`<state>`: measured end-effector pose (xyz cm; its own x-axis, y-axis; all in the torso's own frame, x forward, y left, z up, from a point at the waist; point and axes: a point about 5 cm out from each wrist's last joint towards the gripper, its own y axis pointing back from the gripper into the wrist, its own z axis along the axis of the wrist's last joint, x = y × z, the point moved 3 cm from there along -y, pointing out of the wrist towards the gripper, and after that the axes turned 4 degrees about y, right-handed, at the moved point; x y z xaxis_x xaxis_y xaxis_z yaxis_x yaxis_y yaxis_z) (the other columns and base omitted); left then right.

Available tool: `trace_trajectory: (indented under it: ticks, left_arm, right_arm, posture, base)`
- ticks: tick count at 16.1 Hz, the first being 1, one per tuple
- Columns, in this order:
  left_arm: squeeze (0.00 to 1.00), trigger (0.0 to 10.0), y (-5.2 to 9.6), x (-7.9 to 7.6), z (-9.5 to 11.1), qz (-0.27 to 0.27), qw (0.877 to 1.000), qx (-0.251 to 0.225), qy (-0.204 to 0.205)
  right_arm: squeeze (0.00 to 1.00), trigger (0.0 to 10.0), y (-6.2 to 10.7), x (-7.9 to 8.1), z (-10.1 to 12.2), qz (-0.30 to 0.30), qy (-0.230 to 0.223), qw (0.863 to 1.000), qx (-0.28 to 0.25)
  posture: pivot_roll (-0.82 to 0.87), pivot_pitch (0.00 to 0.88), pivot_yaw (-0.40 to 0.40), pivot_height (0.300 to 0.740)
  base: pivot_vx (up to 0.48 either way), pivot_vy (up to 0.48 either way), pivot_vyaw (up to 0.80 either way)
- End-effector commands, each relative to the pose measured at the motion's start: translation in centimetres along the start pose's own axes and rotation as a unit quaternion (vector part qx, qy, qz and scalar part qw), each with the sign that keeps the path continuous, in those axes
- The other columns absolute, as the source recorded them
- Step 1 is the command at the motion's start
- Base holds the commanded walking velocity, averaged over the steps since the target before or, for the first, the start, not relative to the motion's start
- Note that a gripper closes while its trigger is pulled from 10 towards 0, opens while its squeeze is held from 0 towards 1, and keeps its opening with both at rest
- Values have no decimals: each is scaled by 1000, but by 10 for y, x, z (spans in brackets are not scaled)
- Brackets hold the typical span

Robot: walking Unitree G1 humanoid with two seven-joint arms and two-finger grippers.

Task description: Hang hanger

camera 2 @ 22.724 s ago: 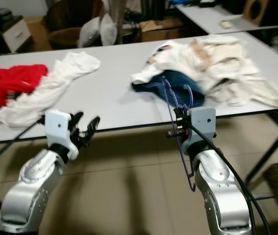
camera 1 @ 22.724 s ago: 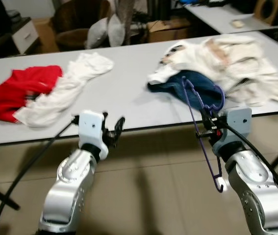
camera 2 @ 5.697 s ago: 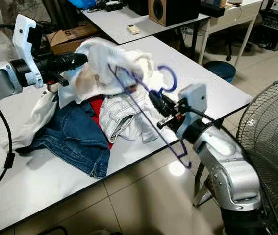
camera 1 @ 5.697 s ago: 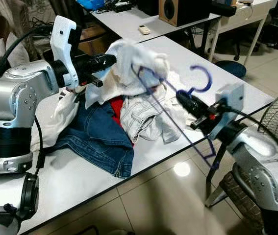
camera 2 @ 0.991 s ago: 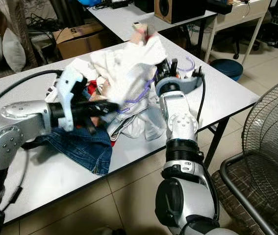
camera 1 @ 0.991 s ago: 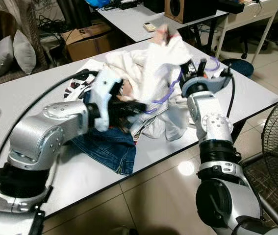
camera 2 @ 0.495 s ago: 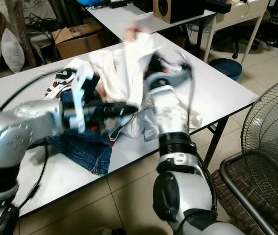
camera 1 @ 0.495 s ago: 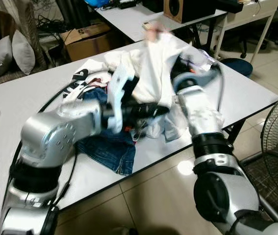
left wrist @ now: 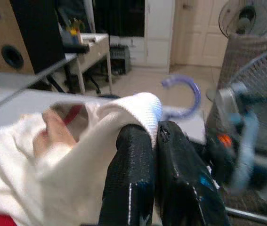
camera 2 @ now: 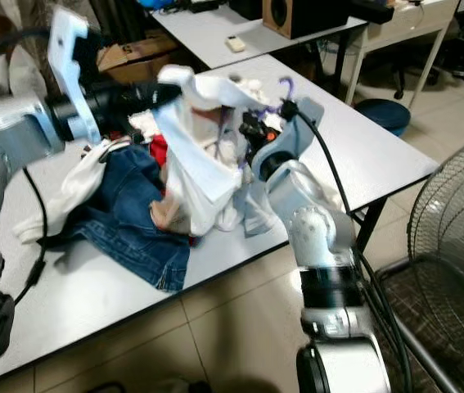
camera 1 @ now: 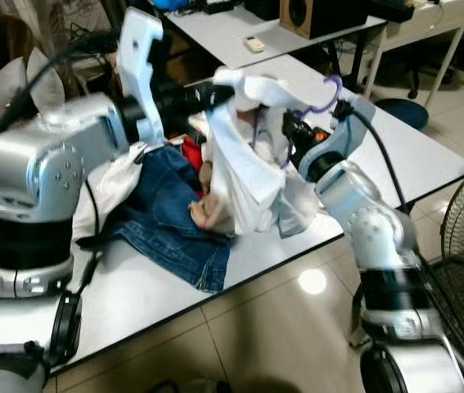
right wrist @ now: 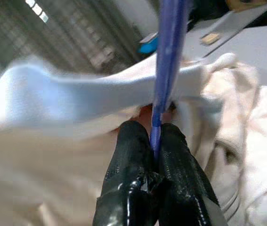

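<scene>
Purple plastic hanger, pinched in the right gripper, now sits inside the white cotton garment that the left gripper, fingers clamped on its edge, has lifted above the worktop, so threading looks nearly done.

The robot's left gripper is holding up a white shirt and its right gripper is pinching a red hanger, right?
Not quite: the thin plastic hanger in the right gripper is purple, as the right wrist view shows. The left gripper does hold up the white shirt.
</scene>
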<state>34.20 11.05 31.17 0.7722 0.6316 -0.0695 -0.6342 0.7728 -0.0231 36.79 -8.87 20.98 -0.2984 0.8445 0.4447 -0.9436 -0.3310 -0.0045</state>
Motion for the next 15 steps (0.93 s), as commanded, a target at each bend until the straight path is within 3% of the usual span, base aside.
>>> trace_trajectory:
  ticks: [1,3,6,8,10,11,13,15]
  left_arm:
    - [0,0,9,9,25,28,998,-45,-24]
    - [0,0,7,8,35,31,996,-72,-32]
    - [0,0,7,15,51,62,991,-106,-53]
    - [0,0,7,8,41,41,995,-73,-61]
    - [0,1137,7,-18,14,-18,999,-18,-45]
    - [0,1137,7,-18,14,-18,999,-18,-45]
    - [0,196,9,-31,-4,-30,999,12,-30]
    - [0,275,4,-47,-17,-50,999,21,-4]
  right_arm:
    - [0,10000,9,4,-18,9,49,997,51]
    - [0,10000,14,6,-20,8,39,998,58]
    - [0,10000,24,27,-29,64,49,993,90]
    - [0,10000,27,28,-24,54,55,994,78]
    - [0,10000,30,25,-10,30,32,998,42]
    - [0,10000,30,25,-10,30,32,998,42]
    - [0,10000,33,22,3,20,-4,1000,7]
    - [0,10000,34,19,8,16,-31,999,-10]
  posture:
    - [-73,0,148,740]
    - [-71,0,146,740]
    - [-71,0,146,740]
    - [-71,0,146,740]
    - [-77,0,147,740]
    - [-77,0,147,740]
    - [-77,0,139,740]
    - [-73,0,135,740]
  base:
    - [0,0,0]
    - [0,0,0]
    - [0,0,0]
    - [0,0,0]
    - [0,0,0]
    - [0,0,0]
    - [0,0,0]
    - [0,0,0]
